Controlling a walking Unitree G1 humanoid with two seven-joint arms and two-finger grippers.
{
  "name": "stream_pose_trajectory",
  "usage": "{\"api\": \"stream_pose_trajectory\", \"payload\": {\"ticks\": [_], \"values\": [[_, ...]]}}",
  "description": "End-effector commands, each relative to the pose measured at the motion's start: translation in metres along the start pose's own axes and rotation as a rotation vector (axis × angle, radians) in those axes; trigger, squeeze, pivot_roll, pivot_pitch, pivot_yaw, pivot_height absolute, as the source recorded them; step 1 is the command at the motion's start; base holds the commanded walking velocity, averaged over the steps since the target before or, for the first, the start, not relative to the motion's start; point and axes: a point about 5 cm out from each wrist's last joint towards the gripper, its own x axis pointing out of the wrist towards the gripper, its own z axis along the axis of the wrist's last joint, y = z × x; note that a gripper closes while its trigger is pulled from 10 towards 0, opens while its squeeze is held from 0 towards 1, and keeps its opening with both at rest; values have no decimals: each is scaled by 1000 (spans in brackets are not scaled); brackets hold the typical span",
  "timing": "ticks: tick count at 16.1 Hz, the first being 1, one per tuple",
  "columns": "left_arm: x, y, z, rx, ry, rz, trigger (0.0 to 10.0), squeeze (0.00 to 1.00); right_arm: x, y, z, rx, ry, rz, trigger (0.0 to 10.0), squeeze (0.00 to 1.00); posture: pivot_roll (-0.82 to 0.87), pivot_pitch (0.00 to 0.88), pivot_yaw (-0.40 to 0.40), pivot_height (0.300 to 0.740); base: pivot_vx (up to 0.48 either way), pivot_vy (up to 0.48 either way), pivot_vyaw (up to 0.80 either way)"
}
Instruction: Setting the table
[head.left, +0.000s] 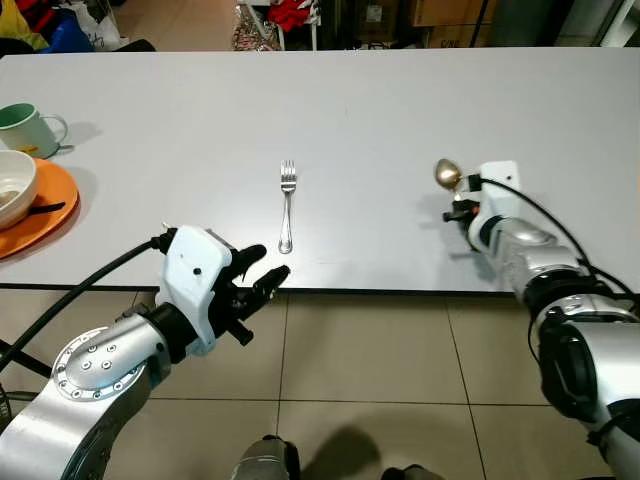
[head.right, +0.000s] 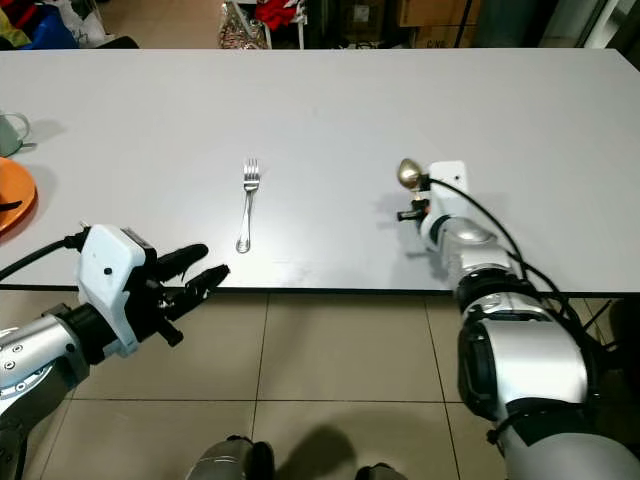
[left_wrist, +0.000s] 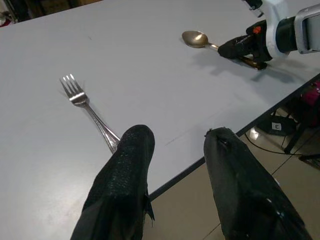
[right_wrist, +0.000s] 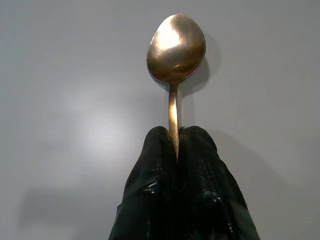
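A silver fork lies lengthwise on the white table, tines pointing away from me, near the front edge. My right gripper is shut on the handle of a brass-coloured spoon, holding its bowl just above the table, to the right of the fork. My left gripper hovers open at the table's front edge, just short of the fork's handle end, with nothing between its fingers.
An orange plate with a white bowl on it sits at the table's left edge, and a green-lined mug stands behind it. Tiled floor lies below the front edge. Clutter stands beyond the far side.
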Motion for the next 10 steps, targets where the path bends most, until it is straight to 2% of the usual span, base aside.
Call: {"api": "stream_pose_trajectory", "payload": {"ticks": [1,3,8,10], "values": [[-2,-1,3,11,-6,2,10000,0,1,4,-2,-1,25,14,10000,0,319,134,49,740,0,0,0],[-1,-2,5,11,-7,-6,10000,0,0,3,-7,-21,46,17,10000,0,319,131,50,740,0,0,0],[0,-3,5,9,-3,-10,10000,0,0,1,-8,11,46,10,10000,0,317,123,46,740,0,0,0],[1,-2,5,7,-5,-10,10000,0,0,1,-8,17,45,14,10000,851,316,120,45,740,0,0,0]]}}
